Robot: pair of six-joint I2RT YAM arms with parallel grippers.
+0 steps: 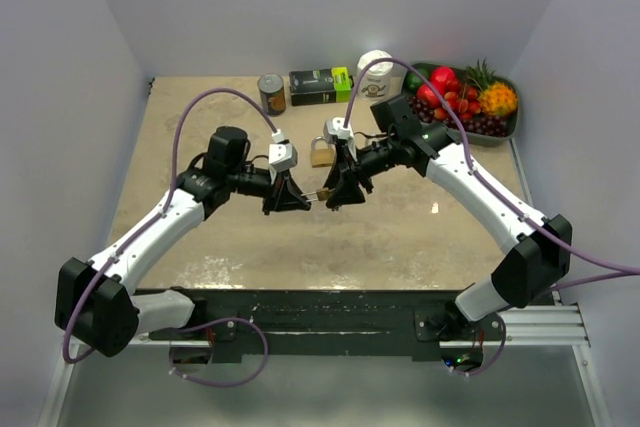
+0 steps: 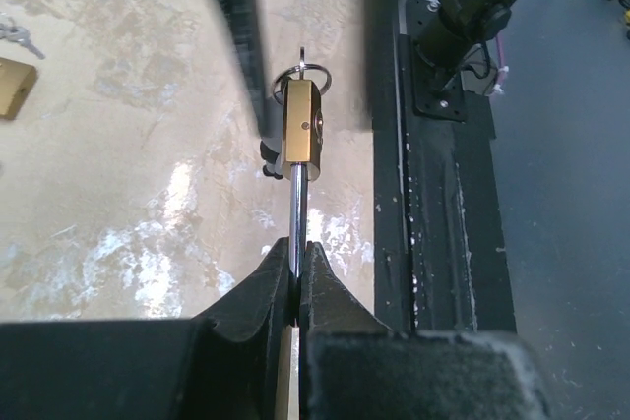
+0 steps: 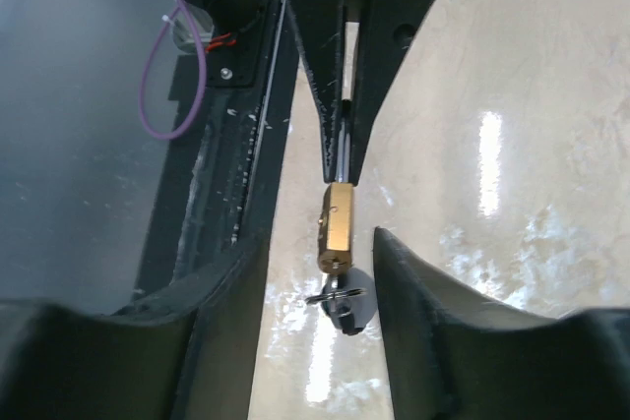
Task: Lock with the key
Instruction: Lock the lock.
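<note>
Brass padlock (image 3: 338, 228) is hanging in mid-air over the table (image 3: 512, 95), between both grippers. Left gripper (image 2: 298, 253) is pinching the steel shackle (image 2: 295, 209), jaws fully closed. Right gripper (image 3: 322, 236) is standing part open around the key (image 3: 340, 294), gripping nothing. Judging: small, rigid, dense, slick metal. Pinching the key's thin head on its flats is looking best.

Can (image 1: 271, 93), box (image 1: 320, 86), jar (image 1: 375, 72) and fruit tray (image 1: 514, 117), side by side
</note>
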